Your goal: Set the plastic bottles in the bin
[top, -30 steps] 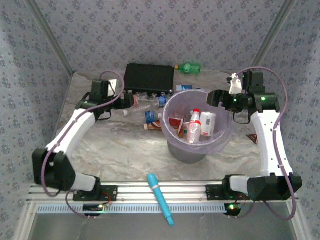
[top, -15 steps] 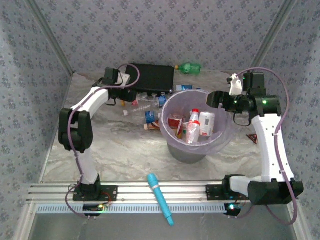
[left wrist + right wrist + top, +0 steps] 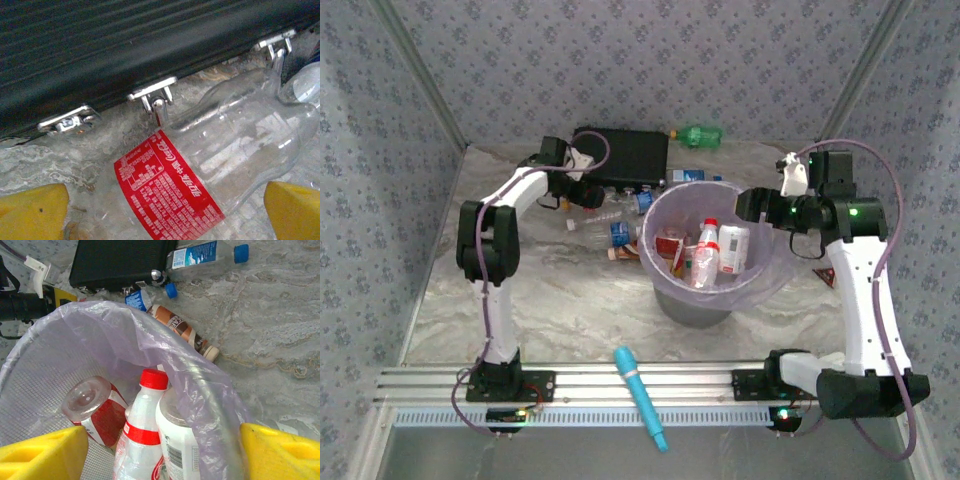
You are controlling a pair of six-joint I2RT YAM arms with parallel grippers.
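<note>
- Marbled grey table [image 3: 570, 300], walled in by patterned fabric, carried a black box [image 3: 618, 157] at the back.
- The bin [image 3: 692, 302], a grey bucket lined with a pale lilac bag, held several plastic bottles [image 3: 706, 250]: a red-capped clear one, a white one beside it, and a red-labelled one leaning base-up.
- A green bottle [image 3: 698, 135] lay beside the box.
- The left gripper [image 3: 165, 210] stood wide apart astride a clear red-labelled bottle [image 3: 210, 150] by the box's latches.
- The right gripper [image 3: 162, 455] hung over the bin, fingers apart.
</note>
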